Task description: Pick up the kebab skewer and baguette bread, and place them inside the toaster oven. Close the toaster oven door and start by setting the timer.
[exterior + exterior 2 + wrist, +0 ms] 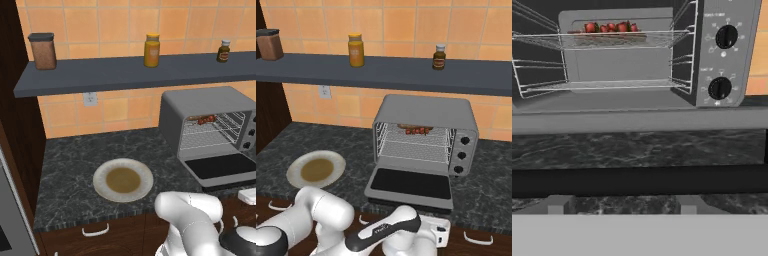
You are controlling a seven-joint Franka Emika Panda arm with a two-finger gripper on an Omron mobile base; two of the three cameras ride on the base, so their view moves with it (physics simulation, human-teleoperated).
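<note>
Kitchen: tiled wall (406, 25), granite counter (75, 165), toaster oven (426, 112).

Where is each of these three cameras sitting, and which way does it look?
Left base view: behind the arm's left, looking forward and down at the plate and open toaster oven; white arm at lower right.
Right base view: behind the right, facing the same toaster oven; arm at lower left.
Hand view: low at the counter edge, facing the toaster oven door and kebab skewer.
All three share the toaster oven and skewer.
</note>
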